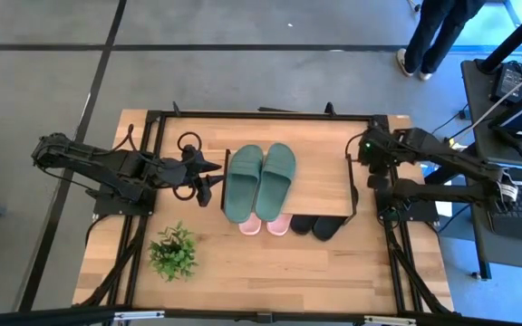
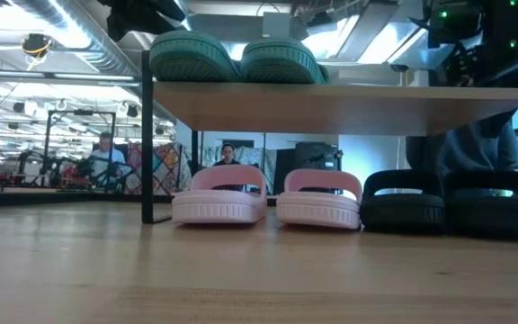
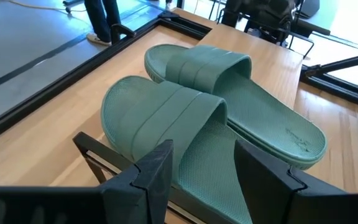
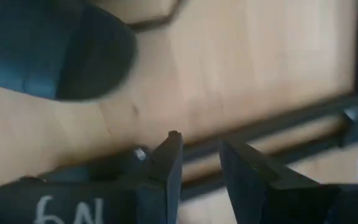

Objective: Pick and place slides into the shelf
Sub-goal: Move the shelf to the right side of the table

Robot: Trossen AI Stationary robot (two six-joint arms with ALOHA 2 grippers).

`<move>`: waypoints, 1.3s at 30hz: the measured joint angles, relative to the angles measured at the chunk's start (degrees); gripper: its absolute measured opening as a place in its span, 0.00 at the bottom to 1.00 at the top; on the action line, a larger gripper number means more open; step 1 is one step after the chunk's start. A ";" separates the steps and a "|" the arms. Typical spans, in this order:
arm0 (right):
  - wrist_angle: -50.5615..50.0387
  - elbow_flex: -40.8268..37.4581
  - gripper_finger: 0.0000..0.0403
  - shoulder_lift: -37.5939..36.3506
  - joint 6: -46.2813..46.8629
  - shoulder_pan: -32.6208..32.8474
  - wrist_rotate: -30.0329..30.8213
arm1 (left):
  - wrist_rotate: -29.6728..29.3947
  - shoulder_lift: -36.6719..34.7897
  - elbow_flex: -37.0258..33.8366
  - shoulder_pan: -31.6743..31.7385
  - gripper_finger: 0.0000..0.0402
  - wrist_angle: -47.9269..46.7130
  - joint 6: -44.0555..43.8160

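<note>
Slides first: left gripper (image 1: 214,177) sits just left of the green pair (image 1: 260,181), fingers apart, nothing in them, aimed at the closest green slide's side. Both greens lie side by side on top of the shelf (image 1: 320,149), long axis running near-to-far, toes far. Pink pair (image 2: 268,196) and black pair (image 2: 457,200) are tucked under the board, heels poking out the near edge. Right gripper (image 4: 199,163) hangs past the shelf's right end, fingers slightly apart, empty.

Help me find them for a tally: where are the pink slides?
In the low view, the pink slides stand on the table under the shelf, left of the black slides.
</note>
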 joint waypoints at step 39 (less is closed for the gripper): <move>11.67 -7.49 0.27 -15.39 2.29 1.23 3.20 | 0.55 -0.37 0.04 -0.04 0.40 -3.09 -6.73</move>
